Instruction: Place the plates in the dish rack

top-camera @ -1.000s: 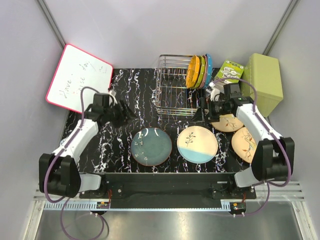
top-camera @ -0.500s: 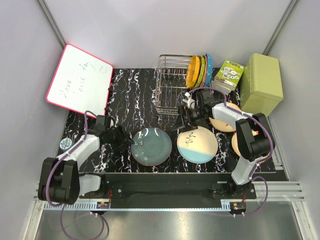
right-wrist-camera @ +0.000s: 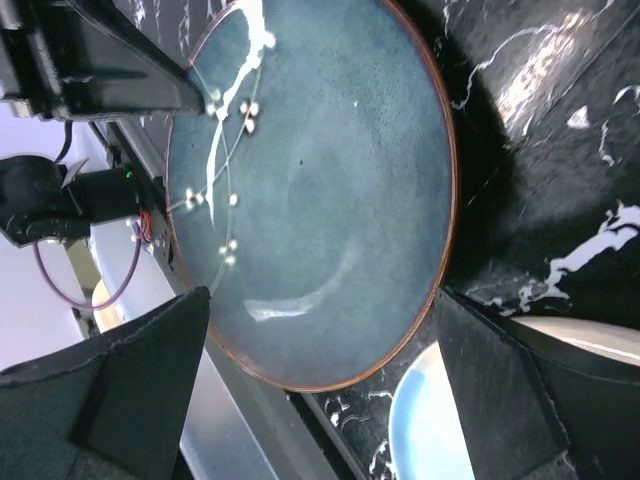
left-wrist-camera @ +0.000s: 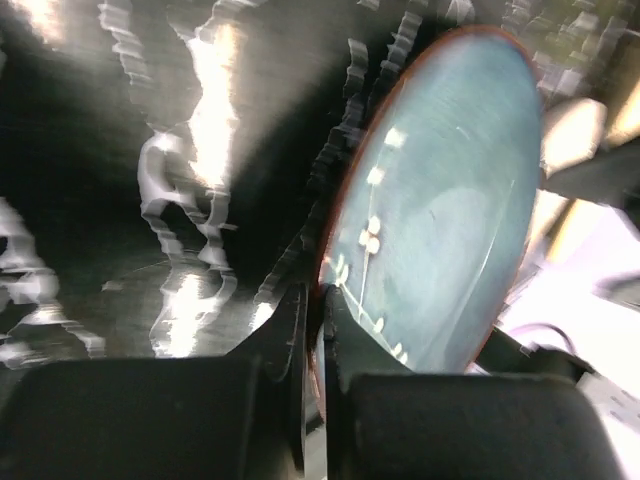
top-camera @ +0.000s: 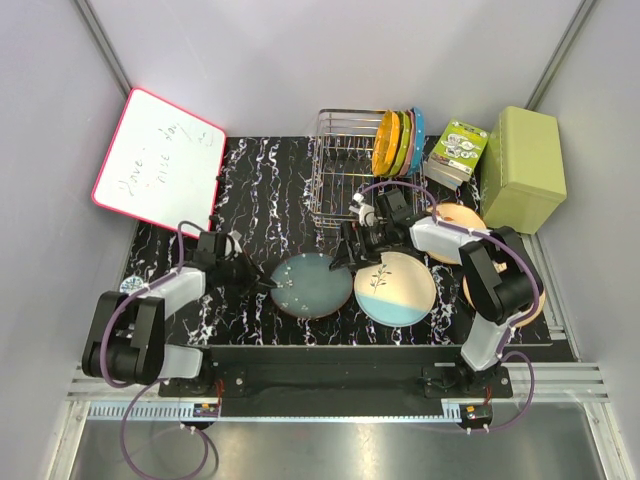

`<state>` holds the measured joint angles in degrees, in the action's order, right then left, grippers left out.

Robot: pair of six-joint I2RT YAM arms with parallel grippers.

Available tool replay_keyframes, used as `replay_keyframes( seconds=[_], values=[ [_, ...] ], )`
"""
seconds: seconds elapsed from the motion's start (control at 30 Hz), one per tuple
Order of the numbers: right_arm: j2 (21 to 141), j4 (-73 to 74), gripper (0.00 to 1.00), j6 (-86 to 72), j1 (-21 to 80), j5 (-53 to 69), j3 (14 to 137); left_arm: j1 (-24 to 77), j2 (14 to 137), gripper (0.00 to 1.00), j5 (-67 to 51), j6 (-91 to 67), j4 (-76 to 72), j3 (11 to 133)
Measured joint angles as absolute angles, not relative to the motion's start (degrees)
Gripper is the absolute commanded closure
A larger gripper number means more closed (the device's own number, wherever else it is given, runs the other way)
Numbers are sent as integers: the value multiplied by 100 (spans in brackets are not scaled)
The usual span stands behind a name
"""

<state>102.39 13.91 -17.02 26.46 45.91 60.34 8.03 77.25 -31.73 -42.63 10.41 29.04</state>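
We log: teal-blue plate (top-camera: 310,286) on bench (top-camera: 260,190), dish rack (top-camera: 345,185) at its 12 o'clock | left pincer (top-camera: 265,282) pinches its 9 o'clock rim | right pincer (top-camera: 345,257) gapes empty over its 1 o'clock rim | we judge the left arm should lead the lift.

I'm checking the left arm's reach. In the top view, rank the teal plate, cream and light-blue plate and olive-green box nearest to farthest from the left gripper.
From the left gripper:
1. teal plate, at its fingertips.
2. cream and light-blue plate, next one to the right.
3. olive-green box, back right corner.
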Motion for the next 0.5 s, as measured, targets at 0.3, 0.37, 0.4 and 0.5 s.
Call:
replay_keyframes(
  seconds=[0.3, 0.37, 0.4, 0.5],
  values=[
    [10241, 1125, 0, -1785, 2926, 4458, 5953, 489, 7332, 100, -3387, -4005, 742, 2482],
    [10245, 1120, 0, -1785, 2963, 4440, 5953, 458, 7164, 100, -3395, -3946, 681, 2362],
    [10259, 1120, 0, -1782, 2980, 4438, 5953, 445, 7059, 100, -3402, -3922, 646, 2292],
    [10318, 1109, 0, -1789, 3002, 4442, 5953, 429, 6781, 100, -3479, -3852, 591, 2169]
  ],
)
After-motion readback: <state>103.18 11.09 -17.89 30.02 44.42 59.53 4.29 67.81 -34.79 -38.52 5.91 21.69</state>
